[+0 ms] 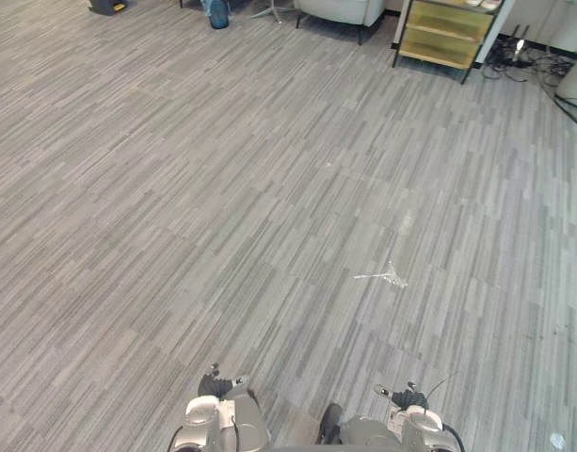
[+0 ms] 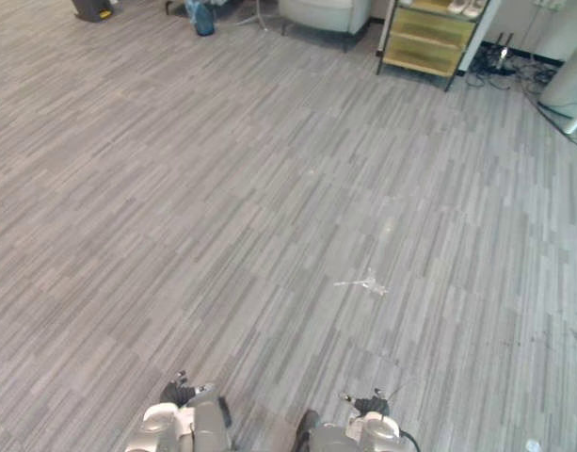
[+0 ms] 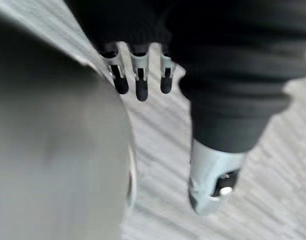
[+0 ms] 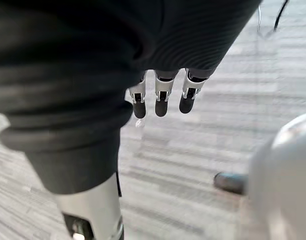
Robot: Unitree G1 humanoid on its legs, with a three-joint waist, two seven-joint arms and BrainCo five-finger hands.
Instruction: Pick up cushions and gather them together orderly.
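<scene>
Cushions: which way they lie from hands, cannot tell. Floor [image 1: 269,188] ahead, armchair [image 1: 340,9] far at 12 o'clock. Left hand [image 3: 141,82], right hand [image 4: 161,97] hang low, fingers relaxed, holding nothing; neither judged nearer.

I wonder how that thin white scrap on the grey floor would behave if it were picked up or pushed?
The thin white scrap looks flat and wispy, so it is probably very light and floppy. It lies flush on the grey striped floor, so a push would likely slide or crumple it, not roll it.
</scene>
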